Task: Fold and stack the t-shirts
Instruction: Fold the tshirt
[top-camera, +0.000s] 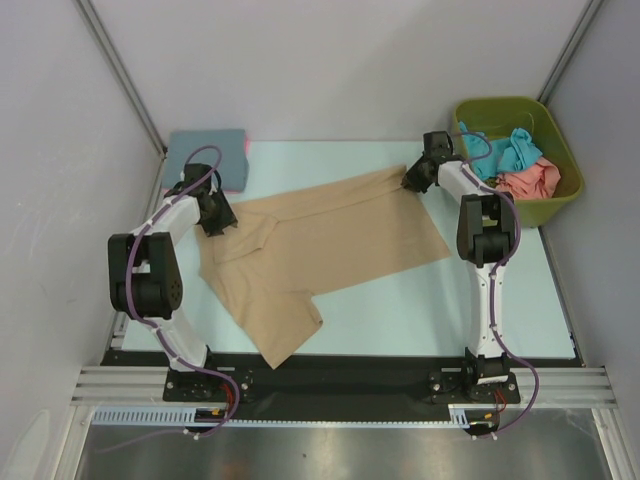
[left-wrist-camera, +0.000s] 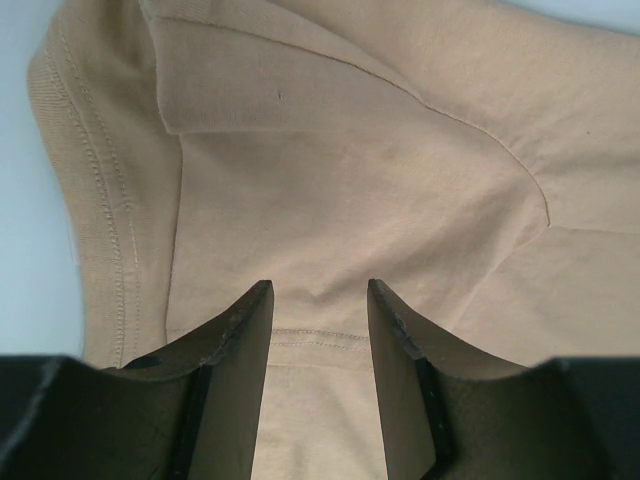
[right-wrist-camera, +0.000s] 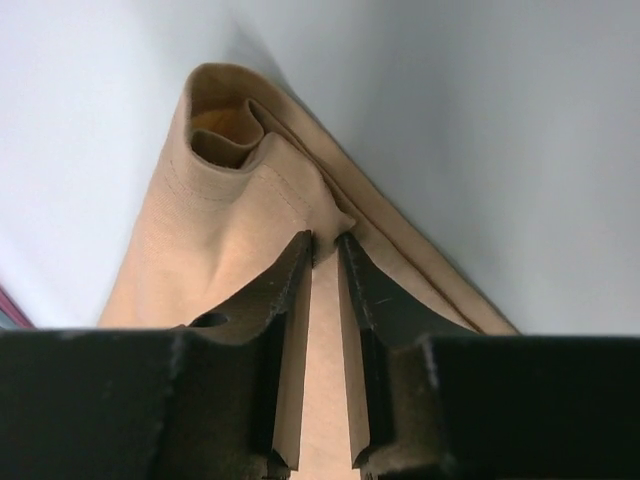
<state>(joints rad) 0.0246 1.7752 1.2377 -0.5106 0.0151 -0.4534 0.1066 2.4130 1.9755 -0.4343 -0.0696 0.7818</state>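
Observation:
The tan t-shirt (top-camera: 330, 245) lies spread across the pale table, one sleeve pointing at the near edge. My left gripper (top-camera: 216, 222) is at the shirt's left edge. In the left wrist view (left-wrist-camera: 320, 292) its jaws stand apart over the tan cloth (left-wrist-camera: 350, 180), close above a stitched hem. My right gripper (top-camera: 414, 179) is at the shirt's far right corner. In the right wrist view (right-wrist-camera: 327, 240) it is shut on a pinched fold of the tan cloth (right-wrist-camera: 230, 220). A folded slate blue shirt (top-camera: 207, 155) lies at the back left, with a pink edge (top-camera: 247, 149) beneath it.
An olive-green bin (top-camera: 564, 150) stands at the back right, just beside the right arm. It holds a teal shirt (top-camera: 505, 150) and a salmon shirt (top-camera: 530, 182). Grey walls close in the table at the left, back and right.

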